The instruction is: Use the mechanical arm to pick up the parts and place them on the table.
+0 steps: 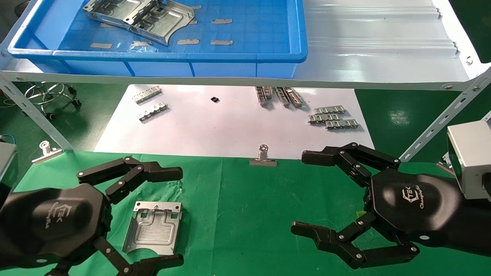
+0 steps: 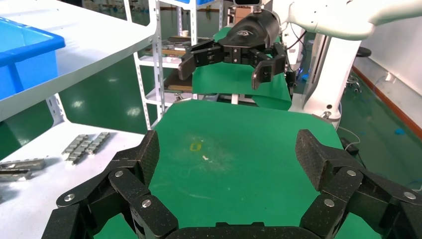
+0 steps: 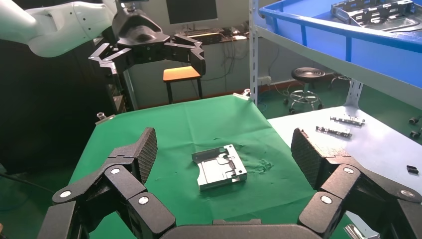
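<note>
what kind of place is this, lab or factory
Probably a factory-style robot test cell: stamped metal parts lie in a blue bin on a metal shelf, above a green-cloth table, with more racks and a glossy green floor behind.

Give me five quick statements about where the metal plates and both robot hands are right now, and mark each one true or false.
1. One part lies flat on the green table. True.
2. The left gripper is shut on that plate. False: its fingers are spread open and the plate lies loose on the cloth between them.
3. More plates sit in the blue bin on the shelf. True.
4. The right gripper holds a plate. False: it is open and empty above the cloth.
5. The small toothed strips lie on the green cloth. False: they lie on the white sheet.
</note>
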